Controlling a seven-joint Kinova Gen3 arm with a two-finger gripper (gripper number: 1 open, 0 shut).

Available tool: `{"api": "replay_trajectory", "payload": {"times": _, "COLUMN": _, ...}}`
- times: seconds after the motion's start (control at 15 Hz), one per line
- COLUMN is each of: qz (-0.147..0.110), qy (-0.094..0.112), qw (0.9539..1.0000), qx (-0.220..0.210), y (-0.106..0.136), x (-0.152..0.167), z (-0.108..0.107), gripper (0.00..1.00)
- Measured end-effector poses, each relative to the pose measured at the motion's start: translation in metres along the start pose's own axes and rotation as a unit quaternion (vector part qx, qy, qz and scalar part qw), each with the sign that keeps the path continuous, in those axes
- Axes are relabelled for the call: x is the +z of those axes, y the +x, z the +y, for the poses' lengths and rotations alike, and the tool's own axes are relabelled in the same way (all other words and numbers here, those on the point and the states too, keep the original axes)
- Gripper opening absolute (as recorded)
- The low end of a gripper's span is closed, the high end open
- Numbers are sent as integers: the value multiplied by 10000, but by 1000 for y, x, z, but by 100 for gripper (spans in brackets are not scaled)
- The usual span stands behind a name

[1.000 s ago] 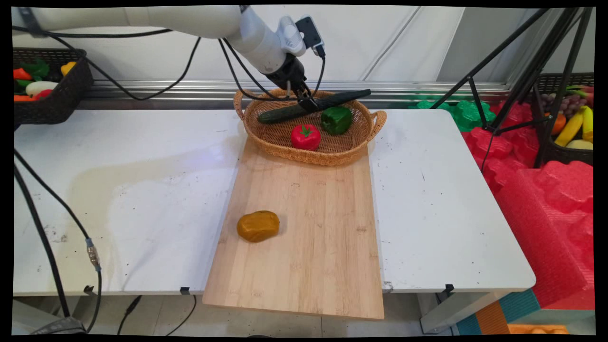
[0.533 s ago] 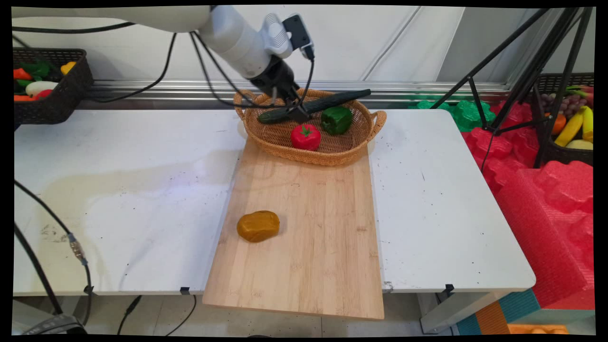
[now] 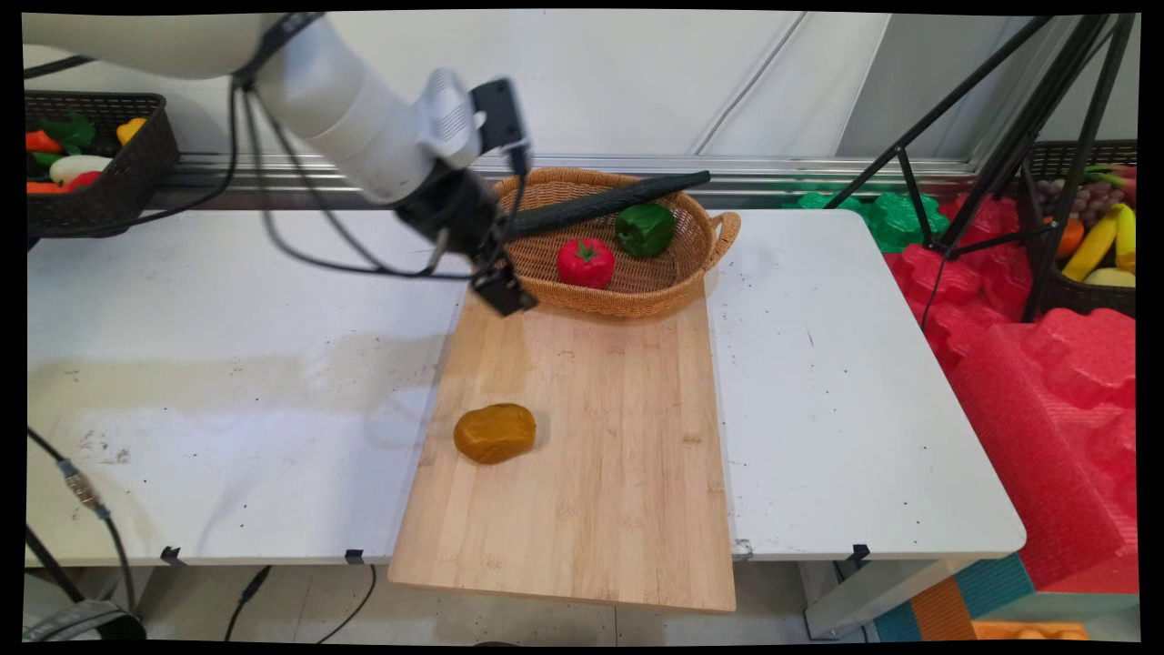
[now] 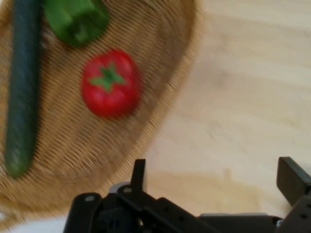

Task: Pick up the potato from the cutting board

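My gripper (image 3: pixel 503 289) (image 4: pixel 214 177) hovers open over the far left corner of a wooden cutting board (image 3: pixel 591 437) (image 4: pixel 243 97), just outside the left rim of a wicker basket (image 3: pixel 637 305) (image 4: pixel 97 145). Nothing is between the fingers (image 4: pixel 139 171). In the basket lie a long dark cucumber (image 3: pixel 600 200) (image 4: pixel 22 97), a green pepper (image 3: pixel 644 227) (image 4: pixel 75 19) and a red tomato (image 3: pixel 585 262) (image 4: pixel 111 83). A brown potato (image 3: pixel 494 433) rests on the board's near left part, well apart from the gripper.
A black crate of toy vegetables (image 3: pixel 82 164) stands at the far left by the wall. Black tripod legs (image 3: pixel 982 164), red and green foam (image 3: pixel 1046 382) and a fruit basket (image 3: pixel 1091 246) stand beyond the table's right edge. Black cables (image 3: pixel 318 246) hang from the arm.
The gripper has left the cucumber in the basket and swung left and toward the near side, over the board's far corner. The cucumber, pepper, tomato and potato stay in place.
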Motion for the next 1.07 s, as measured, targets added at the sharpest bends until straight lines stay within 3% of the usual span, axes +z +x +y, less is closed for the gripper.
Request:
{"api": "replay_trajectory", "payload": {"times": 0.53, "qz": -491, "qy": -321, "qw": 9983, "qx": -6, "y": -38, "x": -18, "z": 52, "gripper": 100}}
{"api": "replay_trajectory", "payload": {"times": 1.07, "qz": -820, "qy": -537, "qw": 9952, "qx": 0, "y": -46, "x": 27, "z": 88, "gripper": 100}}
